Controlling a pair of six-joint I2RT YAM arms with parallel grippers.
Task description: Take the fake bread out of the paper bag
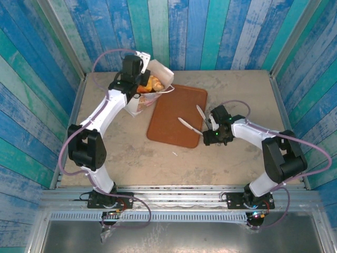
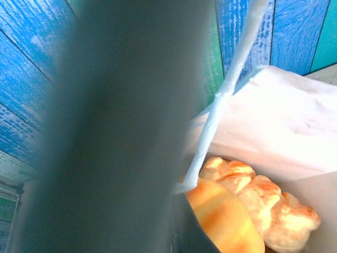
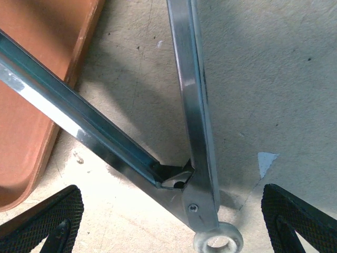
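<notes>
A flat brown tray (image 1: 176, 118) lies mid-desk (image 1: 237, 89), slightly askew. Metal tongs (image 1: 188, 125) sit at the tray's right edge, spread in a V: both arms cross the tray rim. The hinge end carries a ring. A small pale scrap (image 3: 266, 161) lies on the desk near the hinge. Blue and green plank walls (image 1: 210, 31) enclose the desk on three sides.
</notes>
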